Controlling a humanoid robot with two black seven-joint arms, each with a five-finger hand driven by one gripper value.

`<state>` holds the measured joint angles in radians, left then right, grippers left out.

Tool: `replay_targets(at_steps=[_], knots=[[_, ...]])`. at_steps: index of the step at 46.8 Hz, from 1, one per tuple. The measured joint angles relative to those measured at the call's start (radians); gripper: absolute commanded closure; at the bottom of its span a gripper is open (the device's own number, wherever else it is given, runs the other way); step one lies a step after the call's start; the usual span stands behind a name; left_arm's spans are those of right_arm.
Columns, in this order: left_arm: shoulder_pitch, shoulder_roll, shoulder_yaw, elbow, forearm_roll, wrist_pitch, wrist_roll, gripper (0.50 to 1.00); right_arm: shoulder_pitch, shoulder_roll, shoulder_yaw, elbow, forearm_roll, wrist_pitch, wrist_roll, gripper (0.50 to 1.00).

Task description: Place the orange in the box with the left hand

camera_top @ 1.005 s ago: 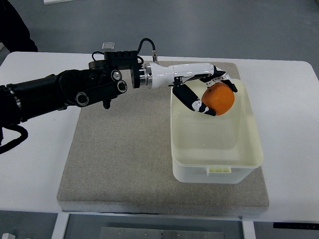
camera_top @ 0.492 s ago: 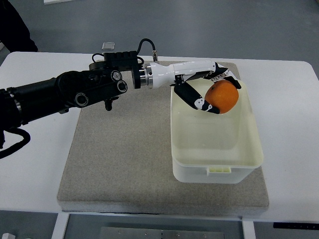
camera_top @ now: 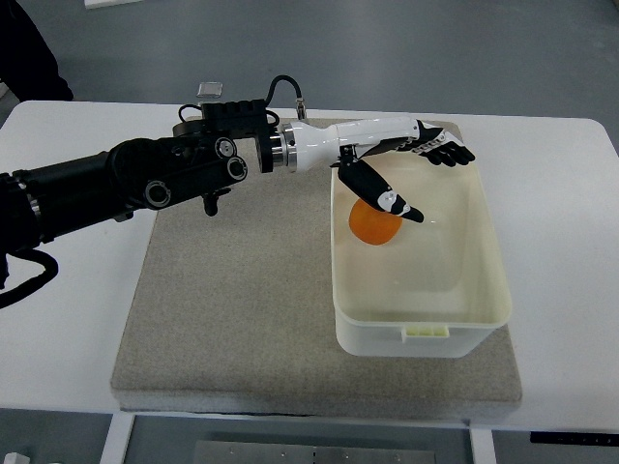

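left hand: reaches in over the far edge of the box, fingers spread wide, thumb angled down, holding nothing | orange: inside the box near its far-left corner, under the thumb, apart from the fingers | box: on grey mat on counter

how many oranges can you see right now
1. The orange lies inside the box, toward its far left part, partly under the open left hand. No others show.
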<state>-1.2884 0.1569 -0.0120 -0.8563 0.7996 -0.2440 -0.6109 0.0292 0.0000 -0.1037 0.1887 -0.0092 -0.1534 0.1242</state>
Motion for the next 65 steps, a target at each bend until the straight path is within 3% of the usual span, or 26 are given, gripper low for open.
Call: replay_targets(at_steps=[13,29,45,65], knots=[[-0.002,0.029,-0.044,0.102,-0.001,0.005,0.0,0.654,0.0,0.0,0.0,0.0,0.0,0.0,0.0,0.568],[-0.001,0.044,-0.053,0.356,-0.003,0.01,0.0,0.654,0.0,0.0,0.0,0.0,0.0,0.0,0.0,0.568],[0.045,0.042,-0.078,0.523,-0.102,0.158,0.0,0.621,0.0,0.0,0.0,0.0,0.0,0.0,0.0,0.568],[0.092,0.029,-0.078,0.62,-0.321,0.159,0.0,0.619,0.0,0.0,0.0,0.0,0.0,0.0,0.0,0.568]])
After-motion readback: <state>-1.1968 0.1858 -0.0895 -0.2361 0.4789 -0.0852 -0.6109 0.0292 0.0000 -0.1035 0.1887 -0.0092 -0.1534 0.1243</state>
